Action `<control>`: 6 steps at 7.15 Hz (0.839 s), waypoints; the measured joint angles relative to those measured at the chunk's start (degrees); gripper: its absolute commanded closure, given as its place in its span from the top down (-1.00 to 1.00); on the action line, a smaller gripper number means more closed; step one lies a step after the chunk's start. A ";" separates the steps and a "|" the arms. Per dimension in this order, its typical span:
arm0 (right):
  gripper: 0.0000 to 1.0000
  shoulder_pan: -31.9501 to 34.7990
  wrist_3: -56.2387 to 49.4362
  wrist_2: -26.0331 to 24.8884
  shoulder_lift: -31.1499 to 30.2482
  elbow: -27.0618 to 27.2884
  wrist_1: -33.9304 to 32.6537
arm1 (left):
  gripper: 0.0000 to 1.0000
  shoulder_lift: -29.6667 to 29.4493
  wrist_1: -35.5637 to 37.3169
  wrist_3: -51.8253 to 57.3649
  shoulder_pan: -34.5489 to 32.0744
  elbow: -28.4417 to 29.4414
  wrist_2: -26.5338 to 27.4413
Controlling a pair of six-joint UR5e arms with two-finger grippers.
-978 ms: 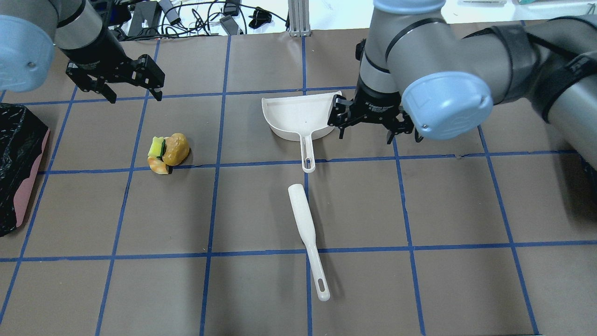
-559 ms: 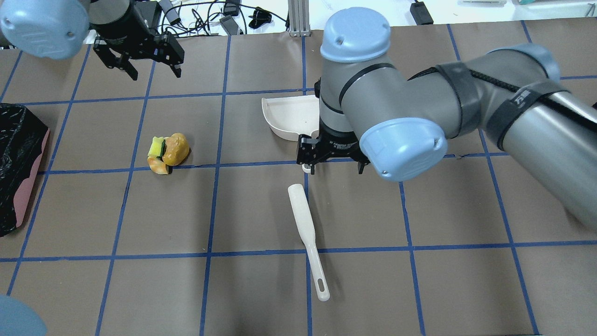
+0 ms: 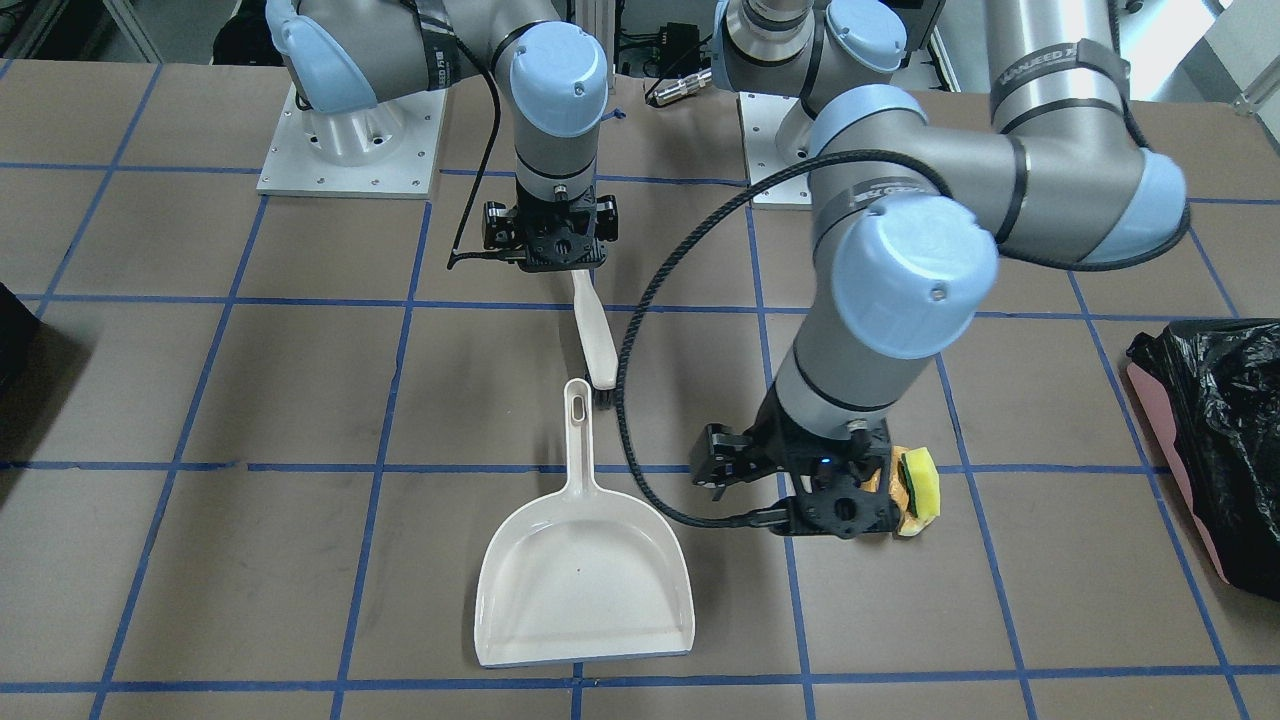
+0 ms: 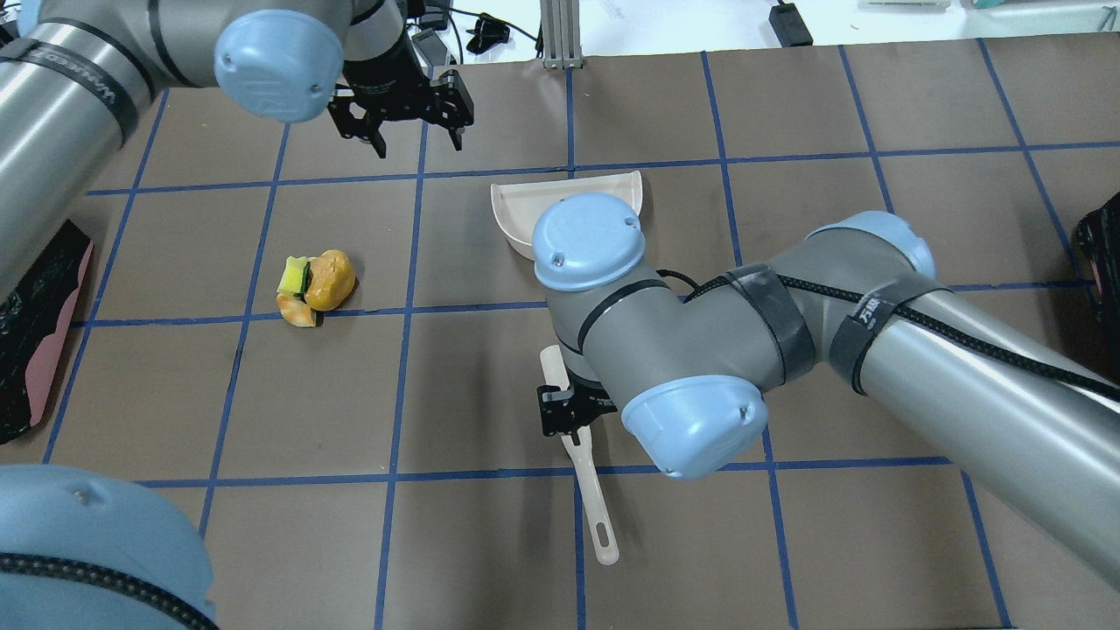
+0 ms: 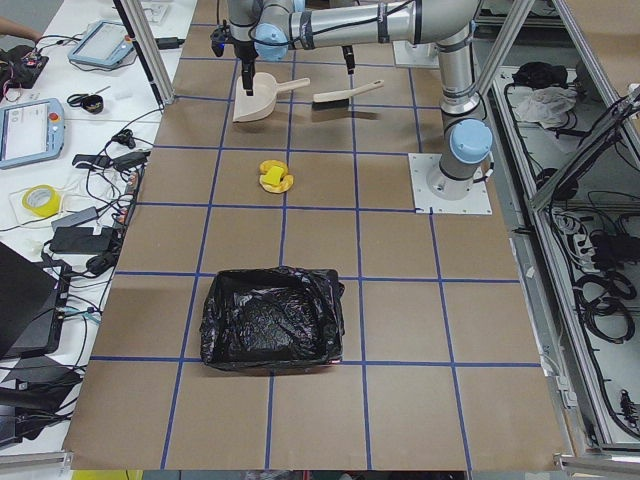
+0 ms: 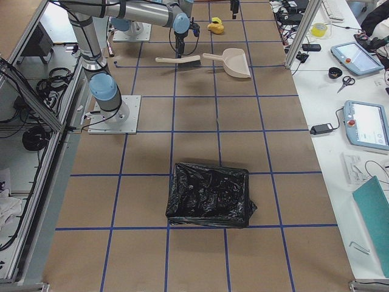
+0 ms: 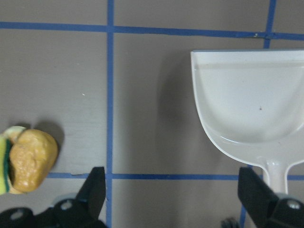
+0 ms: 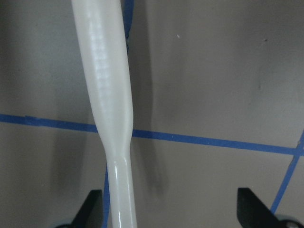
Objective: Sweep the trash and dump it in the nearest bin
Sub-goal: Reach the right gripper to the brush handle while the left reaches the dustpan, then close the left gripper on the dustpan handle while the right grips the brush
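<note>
The trash (image 4: 317,284) is a small yellow and orange toy-food clump on the brown table, also seen in the front view (image 3: 920,488) and left wrist view (image 7: 29,161). The white dustpan (image 4: 525,210) lies flat, handle toward the white brush (image 4: 582,468). My left gripper (image 4: 419,144) is open and empty, hovering between trash and dustpan (image 7: 247,99). My right gripper (image 4: 569,420) is open, over the brush handle (image 8: 111,142), which runs between its fingers close to one of them. The pink-sided bin (image 4: 35,350) with its black bag stands at the table's left edge.
A second dark container (image 4: 1102,245) stands at the right edge of the table. Cables and devices (image 4: 385,35) lie beyond the far edge. The right arm's elbow (image 4: 700,350) hides part of the dustpan and brush from above. Blue tape lines grid the table.
My right gripper left the dustpan's side and came toward the near edge, now over the brush handle. My left gripper moved right along the far side of the table. Both stayed open.
</note>
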 measured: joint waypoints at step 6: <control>0.62 5.01 0.64 0.36 1.78 5.87 -7.07 | 1.00 -7.50 3.41 -6.54 -11.58 -1.60 -1.75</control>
